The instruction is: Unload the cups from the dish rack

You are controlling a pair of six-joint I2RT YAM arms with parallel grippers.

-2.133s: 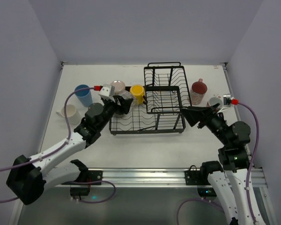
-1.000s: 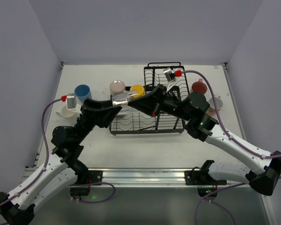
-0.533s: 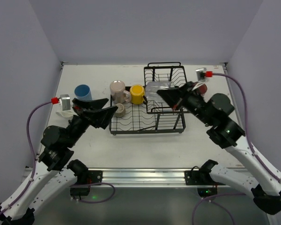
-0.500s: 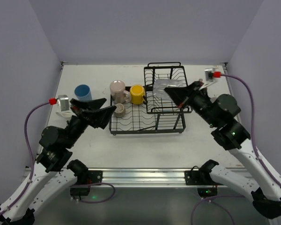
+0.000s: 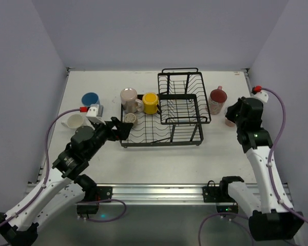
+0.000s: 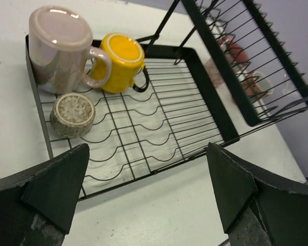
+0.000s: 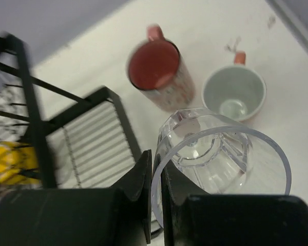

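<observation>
The black wire dish rack (image 5: 167, 115) holds an upturned pink mug (image 5: 129, 97), a yellow mug (image 5: 150, 101) and a small speckled cup (image 5: 131, 119) on its flat tray. My left gripper (image 6: 147, 154) is open and empty, high over the tray's front left corner. In the left wrist view the pink mug (image 6: 59, 48), yellow mug (image 6: 120, 61) and speckled cup (image 6: 73, 114) lie ahead of it. My right gripper (image 7: 155, 174) is shut on the rim of a clear glass (image 7: 220, 159), right of the rack, above a reddish mug (image 7: 159, 69) and a pale mug (image 7: 233, 95).
A blue tumbler (image 5: 90, 98) and a white mug (image 5: 75, 121) stand on the table left of the rack. The reddish mug (image 5: 217, 97) stands right of the raised basket (image 5: 184, 97). The right arm (image 5: 249, 120) hides the glass from above.
My right gripper has carried the clear glass from over the basket to the table's right side. The left arm has drawn back, its jaws wide open.
</observation>
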